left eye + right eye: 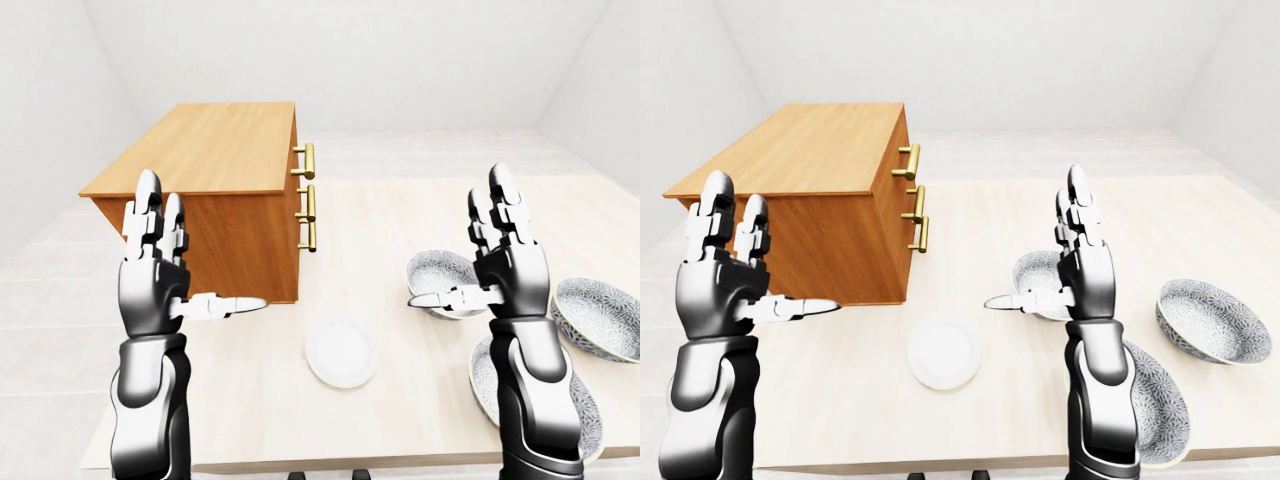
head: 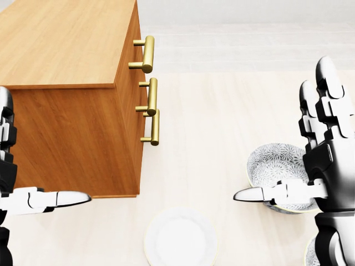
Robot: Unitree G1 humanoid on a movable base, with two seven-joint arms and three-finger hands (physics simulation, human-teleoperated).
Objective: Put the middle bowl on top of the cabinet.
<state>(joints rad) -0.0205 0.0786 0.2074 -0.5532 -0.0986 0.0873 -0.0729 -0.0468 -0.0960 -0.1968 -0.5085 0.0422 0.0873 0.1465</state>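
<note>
Three grey patterned bowls lie on the pale table (image 1: 400, 215) at the right. One bowl (image 1: 438, 268) sits just behind my right thumb, another bowl (image 1: 602, 318) lies at the far right, and the third bowl (image 1: 1162, 400) is lowest, half hidden by my right forearm. This third one lies between the other two from left to right. The wooden cabinet (image 1: 205, 150) stands at the upper left with a bare flat top. My left hand (image 1: 200, 255) is raised open before the cabinet's side. My right hand (image 1: 458, 240) is raised open above the bowls, holding nothing.
A small white plate (image 1: 341, 353) lies on the table between my two arms. Three brass handles (image 2: 148, 54) stick out from the cabinet's right face. The table's near edge runs along the bottom of the eye views. White walls and floor surround it.
</note>
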